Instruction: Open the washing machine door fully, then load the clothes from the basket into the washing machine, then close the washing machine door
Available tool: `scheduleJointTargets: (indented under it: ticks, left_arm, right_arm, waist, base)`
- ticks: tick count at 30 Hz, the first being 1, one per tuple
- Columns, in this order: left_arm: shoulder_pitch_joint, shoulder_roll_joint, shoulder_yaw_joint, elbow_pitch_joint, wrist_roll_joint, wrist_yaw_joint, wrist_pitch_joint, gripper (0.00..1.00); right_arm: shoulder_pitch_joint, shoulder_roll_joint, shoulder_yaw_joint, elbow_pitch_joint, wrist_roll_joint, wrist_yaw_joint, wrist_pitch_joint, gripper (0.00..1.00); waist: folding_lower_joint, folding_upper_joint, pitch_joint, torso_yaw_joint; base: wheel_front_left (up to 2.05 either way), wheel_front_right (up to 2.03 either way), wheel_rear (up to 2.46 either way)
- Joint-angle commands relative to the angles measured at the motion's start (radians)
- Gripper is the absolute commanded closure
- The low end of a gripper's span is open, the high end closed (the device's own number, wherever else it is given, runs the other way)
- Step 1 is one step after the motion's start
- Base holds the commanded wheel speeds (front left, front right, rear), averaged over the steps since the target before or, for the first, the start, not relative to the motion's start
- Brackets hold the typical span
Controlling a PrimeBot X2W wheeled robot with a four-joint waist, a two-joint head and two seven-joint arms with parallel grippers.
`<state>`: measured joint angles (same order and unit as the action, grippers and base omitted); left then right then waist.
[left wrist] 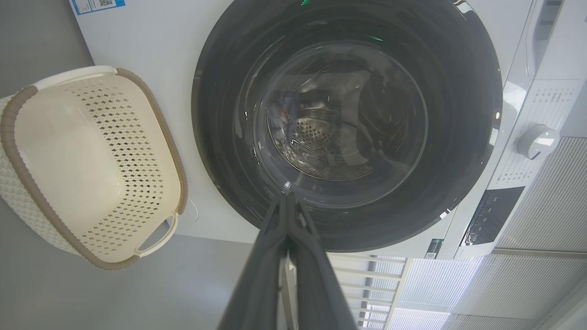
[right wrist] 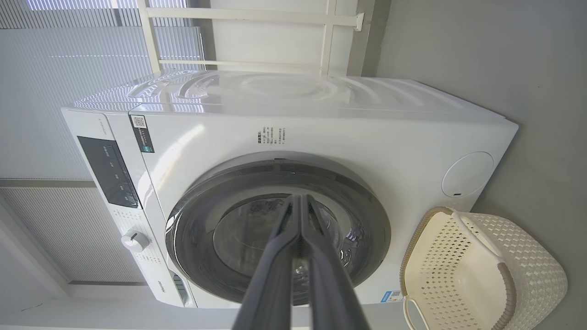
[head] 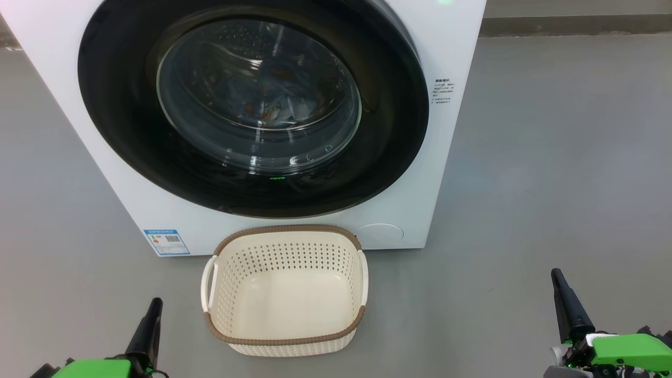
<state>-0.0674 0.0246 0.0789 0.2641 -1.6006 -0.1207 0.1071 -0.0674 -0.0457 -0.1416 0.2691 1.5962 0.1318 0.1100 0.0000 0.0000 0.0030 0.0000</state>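
A smooth grey floor [head: 551,184] runs under everything, and the wrist views catch pale slatted blinds behind. On the floor stands the washing machine [head: 446,52], its top cut off by the head view's upper edge. The washing machine door [head: 131,131] sits shut against the front, its glossy black rim full of reflections. The basket [head: 286,257] rests on the floor just in front of the machine, below the door, its bare cream bottom showing. The clothes [head: 273,105] lie inside the drum behind the glass, a dim bluish heap with orange specks, too blurred by glare to tell apart. The left end effector [head: 156,302] rises at the lower left and the right end effector [head: 556,274] at the lower right. Each is well apart from the basket and points toward the machine, fingers pressed together on nothing. Their arms are cut off at the bottom edge. A blue label sticker [head: 166,242] marks the machine's lower left corner.
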Motion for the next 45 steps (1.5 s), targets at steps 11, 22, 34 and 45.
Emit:
scheduleJointTargets:
  ticks: [11,22,34,45]
  left_arm:
    - [-0.041,0.026,0.035,-0.019,-0.008,-0.010,0.006,1.00]
    - [-0.041,0.026,0.035,-0.019,-0.008,-0.010,0.006,1.00]
    - [-0.041,0.026,0.035,-0.019,-0.008,-0.010,0.006,1.00]
    - [-0.041,0.026,0.035,-0.019,-0.008,-0.010,0.006,1.00]
  right_arm:
    - [-0.041,-0.005,0.027,-0.024,0.012,-0.001,0.004,1.00]
    - [-0.041,-0.005,0.027,-0.024,0.012,-0.001,0.004,1.00]
    - [-0.041,-0.004,0.027,-0.024,0.012,-0.001,0.004,1.00]
    - [-0.041,-0.004,0.027,-0.024,0.012,-0.001,0.004,1.00]
  waist:
    - [0.0000,0.0000,0.000,0.000]
    - [0.0000,0.0000,0.000,0.000]
    - [0.0000,0.0000,0.000,0.000]
    - [0.0000,0.0000,0.000,0.000]
  base:
    - [0.00,0.00,0.00]
    - [0.00,0.00,0.00]
    - [0.00,0.00,0.00]
    - [0.00,0.00,0.00]
